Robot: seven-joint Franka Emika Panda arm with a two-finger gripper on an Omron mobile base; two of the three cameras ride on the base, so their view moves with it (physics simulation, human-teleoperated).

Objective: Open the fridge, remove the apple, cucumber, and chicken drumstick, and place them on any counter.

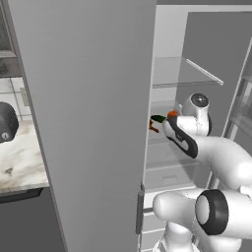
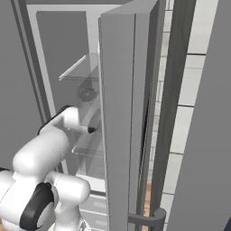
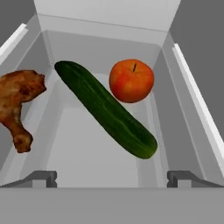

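Fingers (image 3: pixel 112 178) wide open, empty; glossy dark-green cucumber (image 3: pixel 105 108) lies diagonally mid-shelf, seemingly touching the red apple (image 3: pixel 131 80).

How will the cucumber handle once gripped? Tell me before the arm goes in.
The cucumber looks stiff, so it likely lifts as one piece. Its smooth, round skin may slip or roll in the open gripper. It lies beside the apple, which a nudge could set rolling.
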